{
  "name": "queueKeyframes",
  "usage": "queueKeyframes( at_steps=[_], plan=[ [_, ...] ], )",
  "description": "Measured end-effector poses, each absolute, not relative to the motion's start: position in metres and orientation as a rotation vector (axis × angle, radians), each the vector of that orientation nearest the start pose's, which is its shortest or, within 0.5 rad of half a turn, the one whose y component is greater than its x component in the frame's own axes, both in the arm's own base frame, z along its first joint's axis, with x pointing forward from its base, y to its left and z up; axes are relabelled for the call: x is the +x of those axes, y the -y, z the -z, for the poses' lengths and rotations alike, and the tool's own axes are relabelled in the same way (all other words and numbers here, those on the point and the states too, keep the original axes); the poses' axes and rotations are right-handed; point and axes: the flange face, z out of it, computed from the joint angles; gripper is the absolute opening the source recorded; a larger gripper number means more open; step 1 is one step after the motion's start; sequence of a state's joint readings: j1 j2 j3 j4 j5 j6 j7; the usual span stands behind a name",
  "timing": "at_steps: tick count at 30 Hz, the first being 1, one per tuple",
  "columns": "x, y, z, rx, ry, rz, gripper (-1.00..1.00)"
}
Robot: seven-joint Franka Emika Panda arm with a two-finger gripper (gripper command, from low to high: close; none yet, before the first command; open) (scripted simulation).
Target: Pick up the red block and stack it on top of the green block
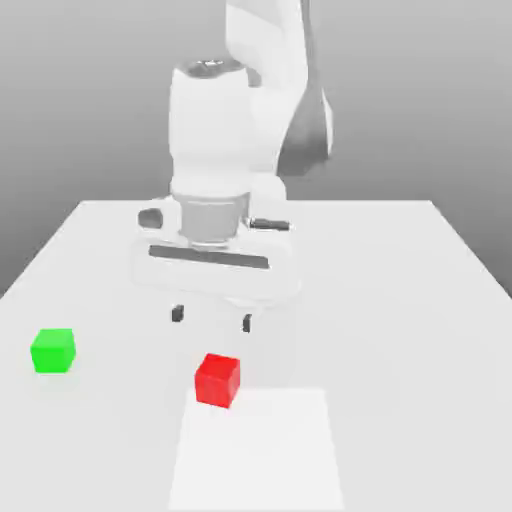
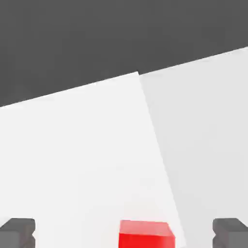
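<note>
The gripper [image 1: 212,317] hovers with fingers spread wide, empty. The small matte red cube [image 1: 217,379] lies on the white table [image 1: 420,300] just below and ahead of it. It looks light and rigid; grasp its two opposite flat sides.

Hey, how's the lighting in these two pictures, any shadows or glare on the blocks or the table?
Exterior view: soft, even light; the red block and green block show lighter tops and darker sides, without glare; a brighter rectangular patch lies on the table by the red block. Hand view: that patch meets greyer table at a sharp edge; the red block sits between the open hand's dark fingertips.
</note>
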State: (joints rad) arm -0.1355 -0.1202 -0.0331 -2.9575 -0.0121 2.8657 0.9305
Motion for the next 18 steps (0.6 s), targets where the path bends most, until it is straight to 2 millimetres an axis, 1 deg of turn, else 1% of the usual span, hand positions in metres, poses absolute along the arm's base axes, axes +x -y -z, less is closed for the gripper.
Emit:
queueKeyframes(
  at_steps=[2,6,7,12,13,15,18],
  plan=[
    [0.318,0.055,-0.185,-2.679,-1.635,0.01,0.0],
    [0.314,0.055,-0.151,-2.68,-1.639,0.001,0.0],
    [0.313,0.054,-0.146,-2.68,-1.639,0.0,-1.0],
    [0.313,0.054,-0.146,-2.68,-1.639,0.001,-1.0],
    [0.313,0.054,-0.143,-2.68,-1.638,0.001,-1.0],
    [0.314,0.054,-0.15,-2.68,-1.639,0.001,-1.0],
    [0.315,0.055,-0.171,-2.679,-1.64,0.001,-1.0]
  ],
)
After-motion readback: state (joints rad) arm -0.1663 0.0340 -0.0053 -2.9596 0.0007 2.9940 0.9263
